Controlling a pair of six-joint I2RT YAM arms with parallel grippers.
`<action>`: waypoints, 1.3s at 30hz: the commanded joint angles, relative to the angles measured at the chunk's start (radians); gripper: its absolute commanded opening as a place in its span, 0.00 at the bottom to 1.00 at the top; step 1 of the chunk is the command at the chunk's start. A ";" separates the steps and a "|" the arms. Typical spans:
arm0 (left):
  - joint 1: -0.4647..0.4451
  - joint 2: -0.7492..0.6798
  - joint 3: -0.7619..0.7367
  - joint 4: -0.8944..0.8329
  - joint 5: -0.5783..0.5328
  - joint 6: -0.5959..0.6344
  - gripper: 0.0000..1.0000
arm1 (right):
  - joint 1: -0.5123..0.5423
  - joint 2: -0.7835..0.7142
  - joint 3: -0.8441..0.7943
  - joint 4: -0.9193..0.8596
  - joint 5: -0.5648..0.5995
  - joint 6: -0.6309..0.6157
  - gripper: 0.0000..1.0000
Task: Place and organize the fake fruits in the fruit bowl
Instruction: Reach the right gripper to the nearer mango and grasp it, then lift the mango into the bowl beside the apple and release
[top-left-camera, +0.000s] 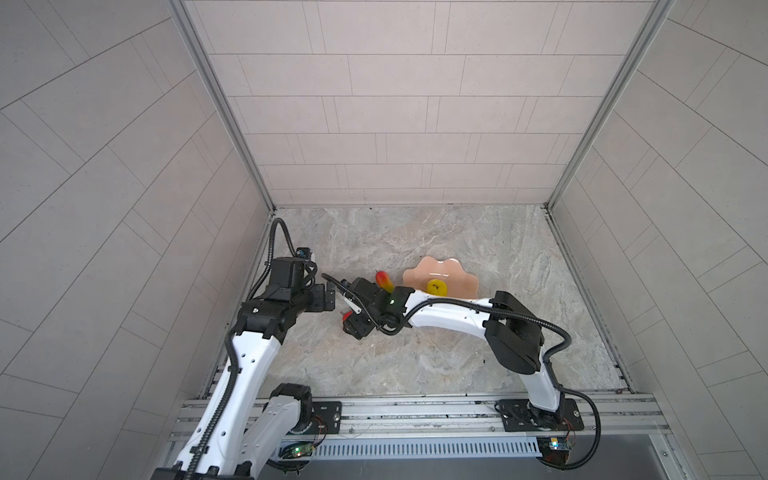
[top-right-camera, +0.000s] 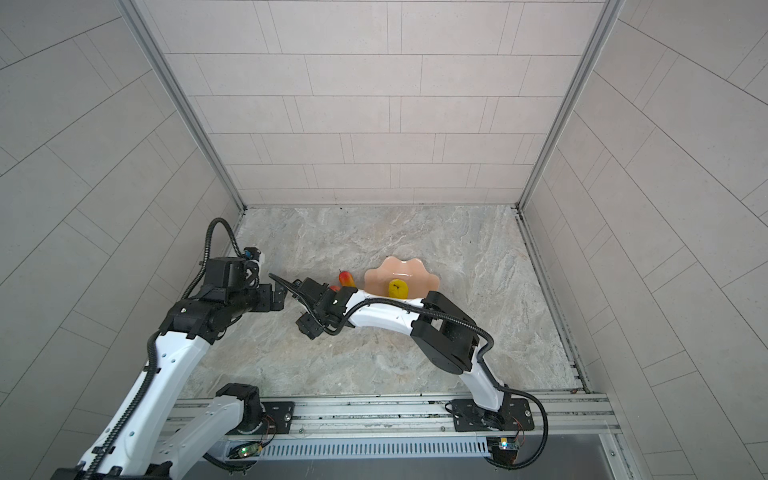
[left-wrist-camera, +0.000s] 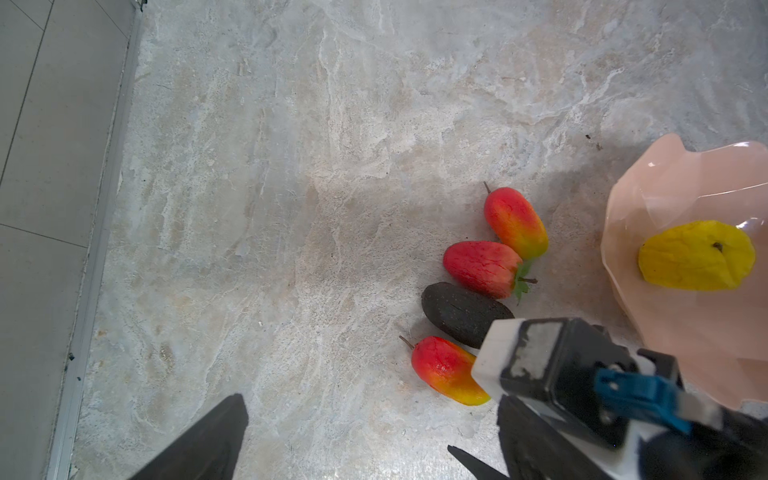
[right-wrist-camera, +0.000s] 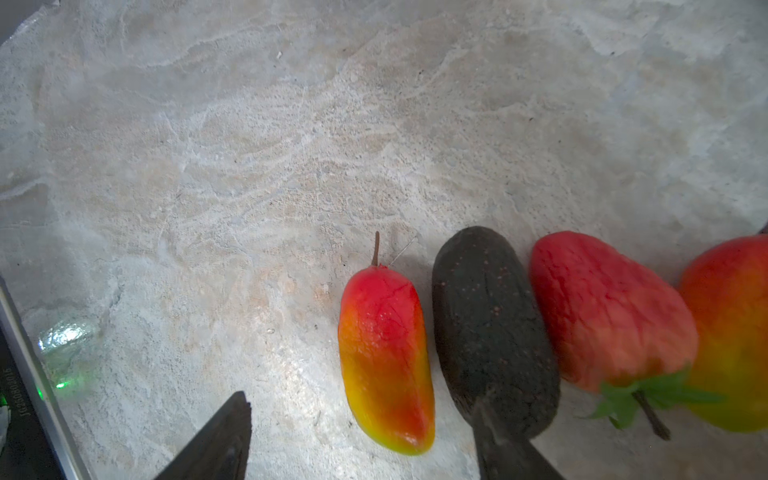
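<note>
The left end effector (left-wrist-camera: 345, 422) is hanging wide and empty over the veined marble bench (left-wrist-camera: 291, 166). The right end effector (right-wrist-camera: 360, 399) is straddling a smooth red-yellow mango (right-wrist-camera: 384, 357), jaws part-open and not clamping, close against the rough dark avocado (right-wrist-camera: 490, 324). Beside that, a wrinkled strawberry (right-wrist-camera: 602, 316) and a second mango (right-wrist-camera: 731, 332) are lying. The lumpy yellow fruit (left-wrist-camera: 698, 255) is sitting in the glossy scalloped pink bowl (left-wrist-camera: 673, 178).

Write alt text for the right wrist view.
The right gripper, open, straddles a red-yellow mango lying on a marbled table, one fingertip overlapping the dark avocado beside it. A red strawberry with green leaves and a second mango, cut off at the edge, continue the row.
</note>
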 joint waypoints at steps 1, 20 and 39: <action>0.007 -0.015 -0.009 0.001 -0.009 0.003 1.00 | 0.012 0.031 0.024 0.007 -0.018 0.017 0.69; 0.008 -0.011 -0.010 0.002 -0.004 0.006 1.00 | 0.010 0.113 0.072 -0.005 -0.002 0.023 0.28; 0.009 -0.012 -0.008 0.002 0.001 0.004 1.00 | -0.047 -0.309 -0.210 -0.116 0.108 -0.085 0.07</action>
